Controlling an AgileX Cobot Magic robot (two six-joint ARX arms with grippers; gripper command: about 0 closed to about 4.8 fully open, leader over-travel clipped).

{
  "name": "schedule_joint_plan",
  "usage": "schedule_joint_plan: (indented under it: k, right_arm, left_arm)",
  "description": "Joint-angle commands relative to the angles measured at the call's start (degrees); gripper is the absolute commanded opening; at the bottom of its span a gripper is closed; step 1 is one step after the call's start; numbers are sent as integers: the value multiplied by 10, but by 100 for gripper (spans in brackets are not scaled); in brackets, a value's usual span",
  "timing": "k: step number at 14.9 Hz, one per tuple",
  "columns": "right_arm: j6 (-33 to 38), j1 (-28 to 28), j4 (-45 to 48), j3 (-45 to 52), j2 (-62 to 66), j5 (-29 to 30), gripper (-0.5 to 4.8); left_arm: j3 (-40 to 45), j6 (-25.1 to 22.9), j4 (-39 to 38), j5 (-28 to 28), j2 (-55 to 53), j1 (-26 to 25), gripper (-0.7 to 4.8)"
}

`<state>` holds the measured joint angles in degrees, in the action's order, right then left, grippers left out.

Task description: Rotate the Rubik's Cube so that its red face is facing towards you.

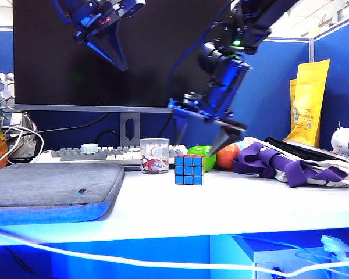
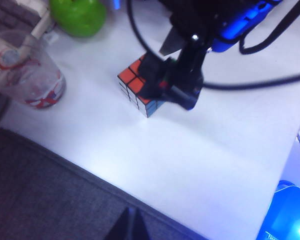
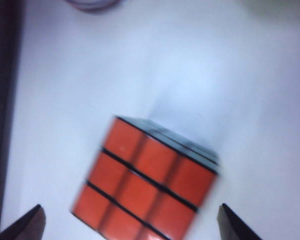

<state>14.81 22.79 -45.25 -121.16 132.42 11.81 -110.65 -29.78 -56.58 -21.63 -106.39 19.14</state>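
Two hands: right hand [image 3: 130, 220], fingers apart, above small rigid sticker-faced Rubik's Cube [image 1: 189, 170], red face [image 3: 142, 185] up; left hand [image 1: 113, 52] closed, raised. Grip opposite flat sides.

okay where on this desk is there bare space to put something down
Bare white desk runs along the front edge, ahead of the Rubik's Cube. Crowded: grey sleeve at left, purple straps at right, glass cup and open right gripper by the cube. The shut left gripper hangs high.
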Motion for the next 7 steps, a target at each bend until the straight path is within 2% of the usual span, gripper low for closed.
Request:
schedule_joint_plan:
  k: [1, 5, 7]
  right_arm:
    - [19, 11, 24, -2, 22, 19, 479]
    - [19, 26, 55, -2, 34, -17, 479]
    - [19, 26, 61, -2, 34, -9, 479]
  left_arm:
    - [-1, 4, -4, -4, 4, 1, -6]
    - [-1, 4, -10, -5, 4, 1, -6]
    - [-1, 4, -12, -5, 4, 1, -5]
